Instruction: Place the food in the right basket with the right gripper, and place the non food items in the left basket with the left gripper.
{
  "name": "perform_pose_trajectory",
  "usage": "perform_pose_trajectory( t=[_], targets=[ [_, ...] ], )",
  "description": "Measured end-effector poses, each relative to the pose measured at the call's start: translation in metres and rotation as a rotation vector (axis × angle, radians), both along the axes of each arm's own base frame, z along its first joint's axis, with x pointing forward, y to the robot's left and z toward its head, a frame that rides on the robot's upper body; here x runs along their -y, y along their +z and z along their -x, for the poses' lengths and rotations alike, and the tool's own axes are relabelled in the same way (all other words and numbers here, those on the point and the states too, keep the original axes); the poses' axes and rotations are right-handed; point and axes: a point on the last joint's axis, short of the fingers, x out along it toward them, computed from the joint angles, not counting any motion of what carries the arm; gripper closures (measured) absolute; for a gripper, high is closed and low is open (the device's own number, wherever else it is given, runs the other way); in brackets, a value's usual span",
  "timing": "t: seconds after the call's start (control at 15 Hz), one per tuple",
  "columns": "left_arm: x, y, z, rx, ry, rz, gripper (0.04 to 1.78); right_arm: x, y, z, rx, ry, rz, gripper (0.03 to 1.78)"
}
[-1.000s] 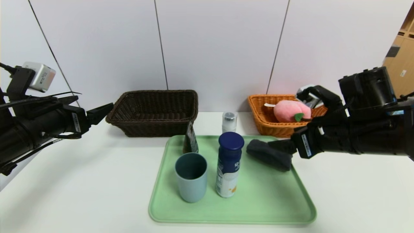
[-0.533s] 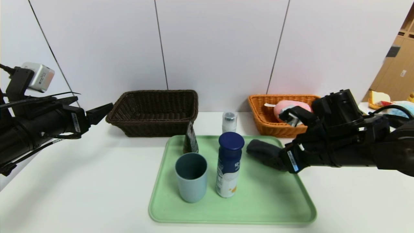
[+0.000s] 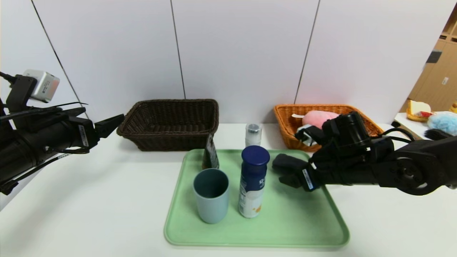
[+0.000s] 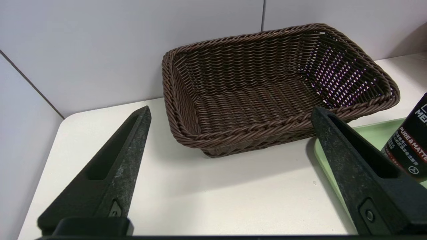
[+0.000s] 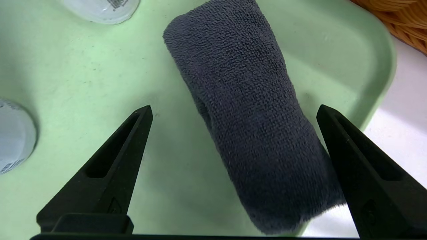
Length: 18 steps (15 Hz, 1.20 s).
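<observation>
Head view. Right hand (image 3: 291, 178) low over the green tray (image 3: 285, 228), jaws spread wide, nothing held, tips at the near end of the folded dark grey cloth (image 3: 285, 162). Navy-capped white bottle (image 3: 252, 185) upright just ahead of that hand; grey-blue cup (image 3: 211, 195) beyond it, black squeeze tube (image 3: 210, 153) farther on, slim grey-capped bottle (image 3: 253, 134) on the tray. Pink plush peach (image 3: 319, 117) already lying in the orange wicker basket (image 3: 289, 128), behind the right hand. Left hand (image 3: 114, 123) parked well apart from the tray, raised beside the dark brown wicker basket (image 3: 171, 123).

Left wrist view. Left hand (image 4: 230, 115) fully open and empty, dark brown wicker basket (image 4: 277, 90) straight ahead with nothing visible inside, black squeeze tube (image 4: 408, 143) just off one finger.

Right wrist view. Right hand (image 5: 233, 111) open wide, folded dark grey cloth (image 5: 250, 110) lying between the fingers without touching either; bottle bases at the edge of view.

Step in hand, by judgement: fetching the folded dark grey cloth. Next move: close firmly on the cloth, lift straight.
</observation>
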Motion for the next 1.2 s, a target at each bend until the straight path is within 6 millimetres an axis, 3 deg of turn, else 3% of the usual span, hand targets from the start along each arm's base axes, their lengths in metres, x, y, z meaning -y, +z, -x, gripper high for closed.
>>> perform_pose_trajectory(
  t=[0.2, 0.47, 0.73, 0.8, 1.0, 1.2],
  targets=[
    [0.0, 0.001, 0.0, 0.012, 0.0, 0.001, 0.13, -0.001, -0.01, -0.006, -0.024, -0.018, -0.005, 0.12],
    [0.0, 0.001, 0.0, 0.012, 0.0, 0.001, 0.13, -0.001, -0.015, -0.011, -0.013, -0.055, -0.004, 0.72],
    [0.0, 0.001, 0.0, 0.011, -0.001, 0.001, 0.13, -0.001, -0.013, -0.009, -0.011, -0.053, -0.004, 1.17],
    [0.0, 0.001, 0.0, 0.011, 0.0, 0.001, 0.13, -0.001, -0.009, -0.007, -0.001, -0.051, -0.009, 1.53],
    [0.0, 0.001, 0.0, 0.011, 0.0, 0.0, 0.13, 0.0, 0.019, 0.008, 0.076, -0.028, -0.05, 1.53],
    [0.0, 0.0, 0.0, 0.01, 0.0, -0.001, 0.13, 0.007, 0.068, 0.03, 0.211, 0.014, -0.151, 1.53]
  ],
)
